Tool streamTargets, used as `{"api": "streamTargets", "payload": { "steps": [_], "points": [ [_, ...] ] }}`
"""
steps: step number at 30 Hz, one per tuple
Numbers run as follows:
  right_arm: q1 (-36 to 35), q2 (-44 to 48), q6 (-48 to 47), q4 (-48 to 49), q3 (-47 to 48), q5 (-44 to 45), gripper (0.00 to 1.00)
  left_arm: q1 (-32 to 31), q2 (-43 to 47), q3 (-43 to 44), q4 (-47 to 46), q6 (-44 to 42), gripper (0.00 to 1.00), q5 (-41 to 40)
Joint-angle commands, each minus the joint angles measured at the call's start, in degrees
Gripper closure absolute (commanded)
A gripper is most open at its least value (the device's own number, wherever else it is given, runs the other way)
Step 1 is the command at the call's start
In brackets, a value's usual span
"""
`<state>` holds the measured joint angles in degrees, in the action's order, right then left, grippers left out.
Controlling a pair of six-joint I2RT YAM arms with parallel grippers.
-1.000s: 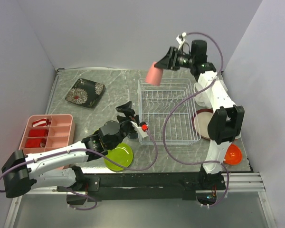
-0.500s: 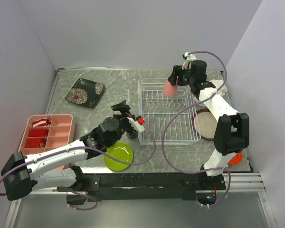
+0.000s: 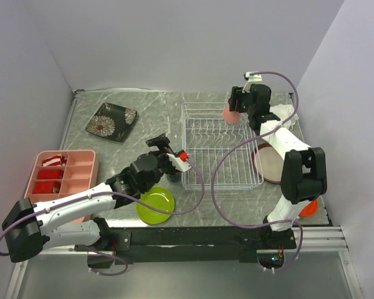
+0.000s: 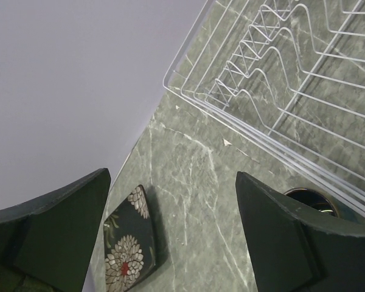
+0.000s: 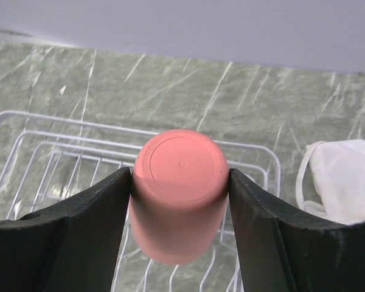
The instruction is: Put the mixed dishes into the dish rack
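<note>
top view, right tool (image 3: 234, 107): closed around the salmon cup (image 3: 228, 116), holding it over the far right corner of the dish rack (image 3: 219, 157).
top view, left tool (image 3: 168, 151): spread open and carrying nothing, poised over the bench (image 3: 149, 112) just off the rack's near left corner.
top view, dark navy cup (image 3: 173, 177): on the bench under the left tool, close against the rack's left side.
top view, dishes not yet loaded: lime green plate (image 3: 156, 205) at the near edge; black floral square plate (image 3: 112, 121) toward the far left corner; brown round plate (image 3: 269, 163) just right of the rack; orange bowl (image 3: 306, 204) at the near right corner.
left wrist, left tool (image 4: 172, 176): fingers wide apart with only bench between them.
left wrist, dark navy cup (image 4: 310, 198): only part of its rim shows, tight to the wire of the dish rack (image 4: 261, 91); the floral plate (image 4: 129, 255) lies beyond.
right wrist, right tool (image 5: 180, 177): both fingers press the wall of the salmon cup (image 5: 179, 161); its closed base faces the camera and its mouth points toward the dish rack (image 5: 48, 146).
right wrist, white cloth (image 5: 340, 170): on the bench just right of the rack.
handling, salmon cup: probably light, stiff plastic with a smooth wall that may slide; a hold across the barrel suits it.
handling, navy cup: likely rigid; grip across its wall, though the rack wire leaves little finger room on that side.
</note>
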<state>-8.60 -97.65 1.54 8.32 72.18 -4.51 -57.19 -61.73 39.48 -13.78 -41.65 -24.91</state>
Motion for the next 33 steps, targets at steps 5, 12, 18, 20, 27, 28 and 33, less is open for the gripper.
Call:
{"api": "streamTargets", "payload": {
  "steps": [5, 12, 18, 20, 27, 28, 33],
  "points": [
    [-0.19, -2.63, -3.38, 8.38, -0.55, 4.34, 0.59, 0.15, -0.75, 1.30, -0.28, 3.42, 0.08, 0.21],
    [-1.16, -4.74, -4.44, 10.58, -1.08, 7.76, 0.58, 0.15, -0.93, 0.95, -0.19, 4.12, 0.08, 0.38],
    [-1.59, -5.71, -4.53, 10.67, -1.60, 8.64, 0.57, 0.15, -1.11, 0.24, -0.63, 4.29, 0.08, 0.30],
    [-1.68, -5.98, -4.70, 10.49, -1.87, 8.65, 0.57, 0.15, -1.02, -0.02, -0.63, 4.56, 0.08, 0.38],
    [-2.30, -6.51, -4.97, 8.21, -2.92, 9.87, 0.51, 0.15, -0.58, -0.72, -0.37, 5.35, 0.08, 0.38],
    [-2.47, -6.16, -5.06, 7.95, -3.27, 10.05, 0.50, 0.15, -0.41, -0.90, -0.37, 5.52, 0.08, 0.38],
    [-2.65, -4.57, -4.36, 5.32, -4.68, 11.80, 0.38, 0.06, 1.00, -1.78, 0.77, 6.49, 0.08, 0.73]
  ]
}}
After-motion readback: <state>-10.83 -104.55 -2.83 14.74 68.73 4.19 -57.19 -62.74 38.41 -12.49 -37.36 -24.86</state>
